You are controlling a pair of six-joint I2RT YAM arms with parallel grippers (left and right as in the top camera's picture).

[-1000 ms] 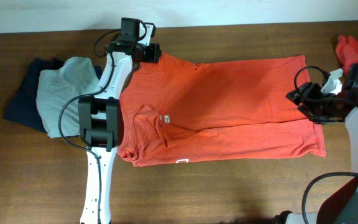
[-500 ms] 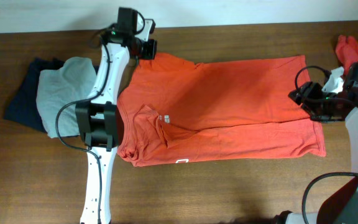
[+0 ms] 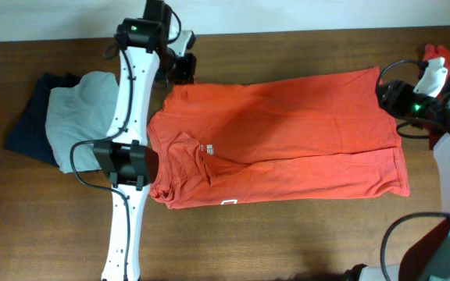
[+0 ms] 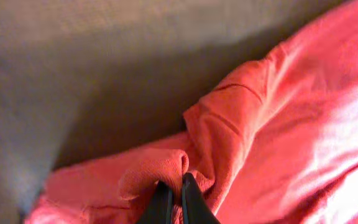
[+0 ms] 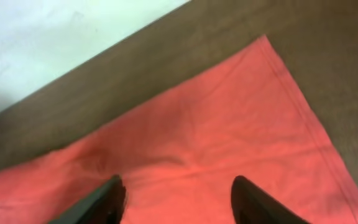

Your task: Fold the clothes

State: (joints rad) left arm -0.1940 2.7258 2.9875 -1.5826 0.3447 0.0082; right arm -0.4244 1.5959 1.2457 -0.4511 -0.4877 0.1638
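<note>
My left tool is pinched shut on a fold of the T-shirt, probably its far sleeve. My right tool stands open over the far right hem corner. The T-shirt lies spread across the surface, rumpled near-left.

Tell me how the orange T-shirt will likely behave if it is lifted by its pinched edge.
Probably floppy: the orange T-shirt bunches into folds where the left gripper pinches it. Lifted, it would likely sag and drape, not hold shape. Being thin cloth, it seems light.
</note>
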